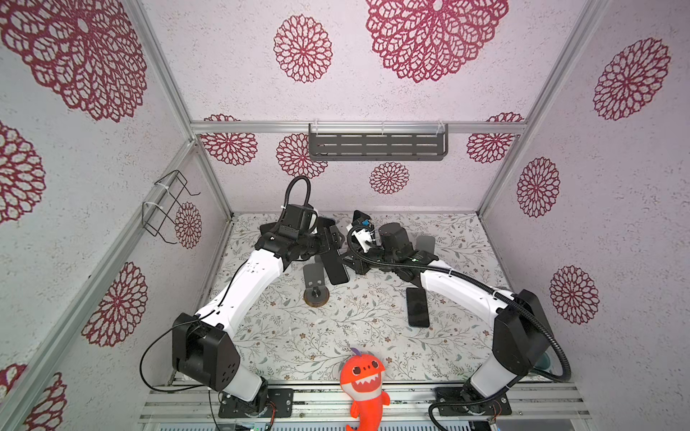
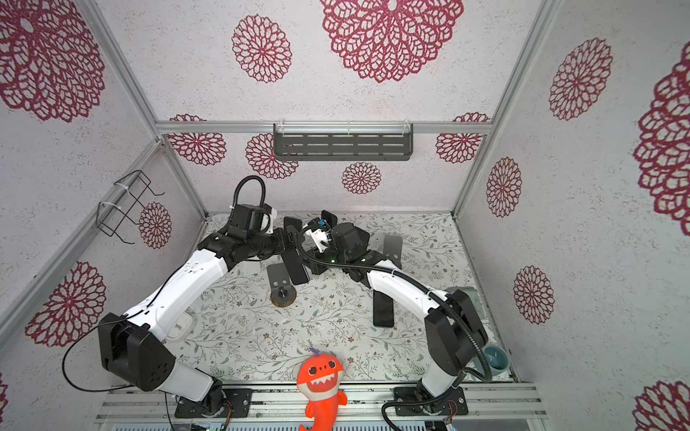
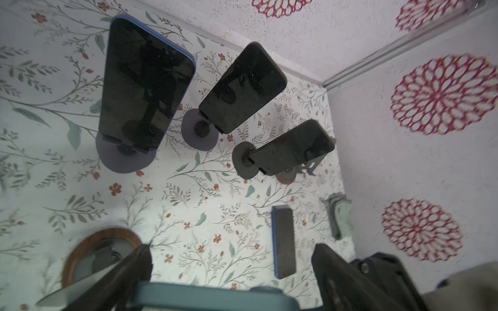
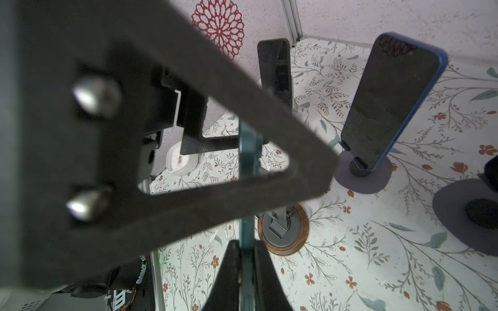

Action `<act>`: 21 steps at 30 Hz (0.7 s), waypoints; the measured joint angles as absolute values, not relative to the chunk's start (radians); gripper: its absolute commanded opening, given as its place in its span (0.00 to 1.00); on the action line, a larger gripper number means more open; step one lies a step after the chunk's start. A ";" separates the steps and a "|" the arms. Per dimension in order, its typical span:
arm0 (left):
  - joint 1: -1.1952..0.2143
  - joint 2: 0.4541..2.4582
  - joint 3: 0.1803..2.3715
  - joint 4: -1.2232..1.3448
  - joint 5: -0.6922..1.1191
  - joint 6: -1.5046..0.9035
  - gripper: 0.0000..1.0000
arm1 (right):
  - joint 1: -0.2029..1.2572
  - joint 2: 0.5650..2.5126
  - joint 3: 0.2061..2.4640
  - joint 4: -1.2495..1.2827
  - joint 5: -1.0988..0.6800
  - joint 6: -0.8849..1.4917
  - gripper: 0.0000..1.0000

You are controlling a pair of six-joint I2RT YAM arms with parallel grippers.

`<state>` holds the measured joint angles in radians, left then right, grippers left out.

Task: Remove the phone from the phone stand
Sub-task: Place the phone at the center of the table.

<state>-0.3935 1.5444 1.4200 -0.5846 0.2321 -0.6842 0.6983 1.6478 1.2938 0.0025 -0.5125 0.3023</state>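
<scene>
Orange shark plush (image 1: 364, 380), wall shelf (image 1: 377, 146) — wire rack (image 1: 166, 205)

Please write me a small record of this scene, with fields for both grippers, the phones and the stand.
right gripper: shut on the teal phone
left gripper: open, one finger on each side of that phone
wooden-base stand: empty
blue-edged phone: upright on a grey stand
flat phone: lying on the table
</scene>
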 measured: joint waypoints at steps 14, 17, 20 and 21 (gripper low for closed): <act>-0.422 1.504 1.406 -0.572 0.078 -0.662 0.98 | 0.622 1.465 1.024 -0.040 -0.422 0.392 0.03; -0.467 1.515 1.444 -0.586 0.047 -0.655 0.98 | 0.552 1.341 0.923 -0.072 -0.404 0.420 0.02; -0.522 1.538 1.476 -0.571 0.039 -0.658 0.98 | 0.477 1.216 0.835 -0.120 -0.384 0.439 0.02; -0.541 1.547 1.478 -0.556 0.043 -0.664 0.98 | 0.448 1.179 0.807 -0.136 -0.378 0.443 0.02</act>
